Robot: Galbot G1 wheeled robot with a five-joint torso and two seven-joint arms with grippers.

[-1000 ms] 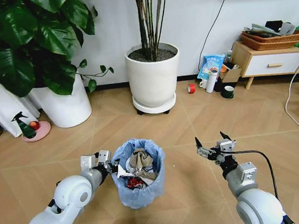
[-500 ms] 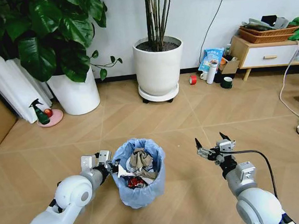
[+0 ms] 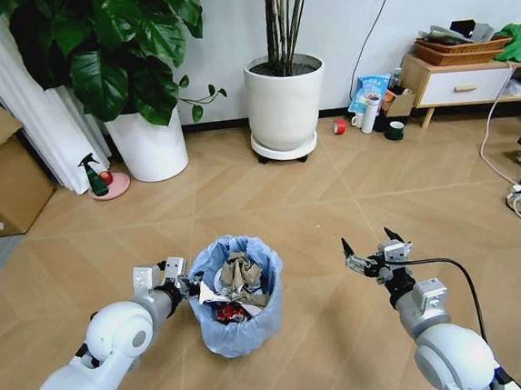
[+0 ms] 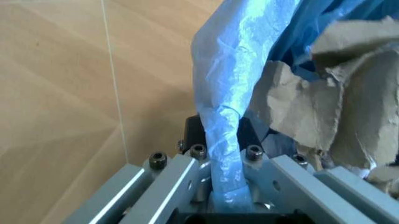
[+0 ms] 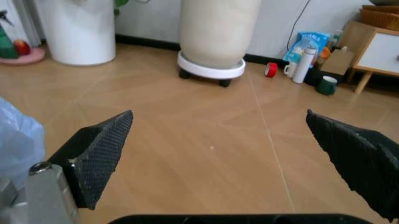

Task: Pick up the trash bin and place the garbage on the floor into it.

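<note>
The left gripper (image 3: pixel 178 277) has its fingers clenched on the blue-bagged rim of the trash bin (image 3: pixel 238 320), which sits just in front of the robot over the herringbone floor (image 3: pixel 318 226). In the left wrist view, the light-blue plastic runs right down between the fingers (image 4: pixel 181 182). The garbage (image 3: pixel 236 284) (crumpled brown paper, white scraps, a red piece) is heaped inside the bin. The right gripper (image 3: pixel 373 250) hovers beside the bin, apart from it, fingers (image 5: pixel 100 151) spread wide and grasping nothing.
</note>
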